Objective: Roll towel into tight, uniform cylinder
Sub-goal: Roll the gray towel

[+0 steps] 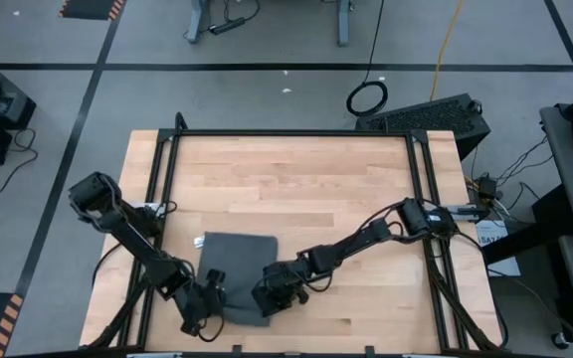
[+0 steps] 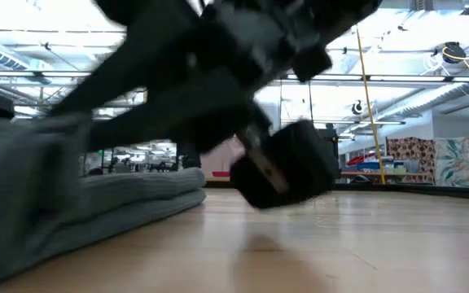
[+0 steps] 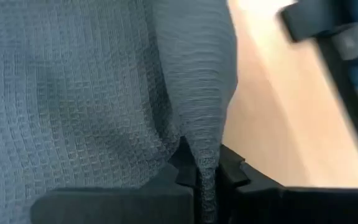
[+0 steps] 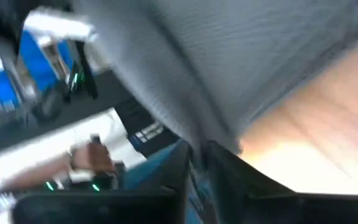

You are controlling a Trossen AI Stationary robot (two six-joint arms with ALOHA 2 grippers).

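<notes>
The towel lies mostly flat on the near part of the tabletop, its white tag at the far left corner. The left hand sits at the towel's near left edge, closed on a pinched ridge of cloth that stands up between its fingers. The right hand is moving at the near right edge; its view is blurred, and it seems nearly shut with the cloth's edge at its fingers.
</notes>
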